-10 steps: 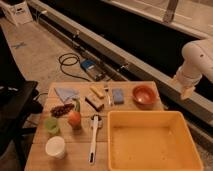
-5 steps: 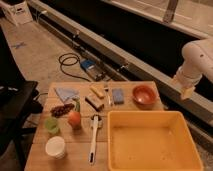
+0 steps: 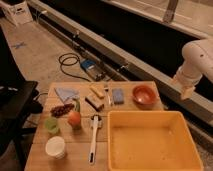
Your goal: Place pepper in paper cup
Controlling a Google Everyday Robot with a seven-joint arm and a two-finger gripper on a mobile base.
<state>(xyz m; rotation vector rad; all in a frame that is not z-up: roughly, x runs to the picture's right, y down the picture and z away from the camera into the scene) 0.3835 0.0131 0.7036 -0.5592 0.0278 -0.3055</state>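
Pepper lies on the table, left of the middle of the frame, just above the round orange fruit. The white paper cup stands at the lower left, below the green cup. The end effector hangs in the air at the right edge, well apart from the pepper. Its fingers are spread, with nothing in them.

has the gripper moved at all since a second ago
No. The gripper stays in the air right of the orange bowl, same gap as before.
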